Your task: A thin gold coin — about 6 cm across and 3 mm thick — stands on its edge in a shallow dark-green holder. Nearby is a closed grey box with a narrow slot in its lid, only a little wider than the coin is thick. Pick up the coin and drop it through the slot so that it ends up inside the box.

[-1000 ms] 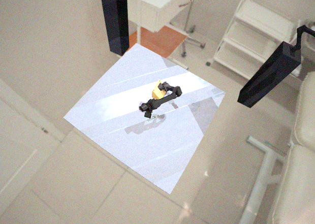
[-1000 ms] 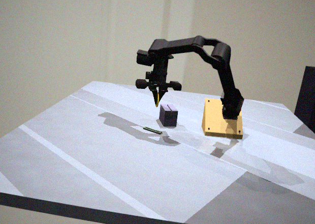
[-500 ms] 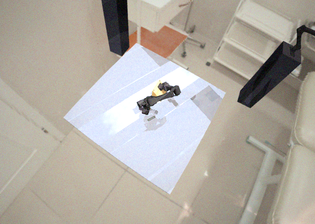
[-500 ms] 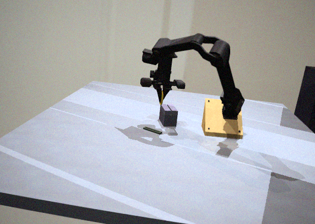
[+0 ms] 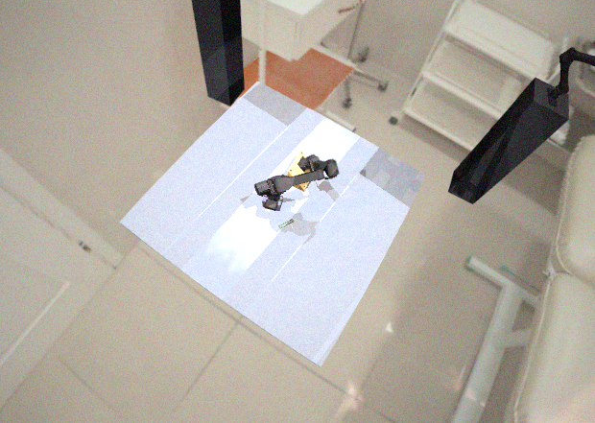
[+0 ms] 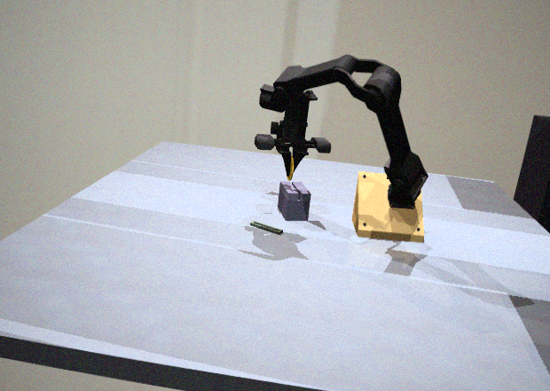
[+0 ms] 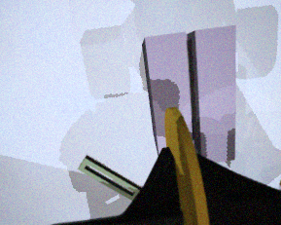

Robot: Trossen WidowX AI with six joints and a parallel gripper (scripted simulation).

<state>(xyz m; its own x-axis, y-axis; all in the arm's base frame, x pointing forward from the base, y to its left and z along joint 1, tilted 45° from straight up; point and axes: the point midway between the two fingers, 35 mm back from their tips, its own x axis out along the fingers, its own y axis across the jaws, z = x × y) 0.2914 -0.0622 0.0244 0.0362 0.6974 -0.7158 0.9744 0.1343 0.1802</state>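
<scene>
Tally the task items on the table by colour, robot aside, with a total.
Gold: 1, the coin gripped edge-on in the gripper
Grey: 1, the slotted box
Dark green: 1, the holder, with nothing standing in it
Total: 3

The thin gold metallic-looking coin [image 7: 185,165] looks smooth; the grey matt box [image 6: 294,201] and pale worktop [image 6: 177,288] look smooth, unglossed.

Air lay open between the coin [image 6: 290,171] pinched in the gripper [image 6: 291,164] and the grey box [image 6: 294,201] directly below. The holder [image 6: 266,227] lay flat near the box's front, apart from it. The arm's tan base [image 6: 388,208] stood well apart on the other side.
</scene>
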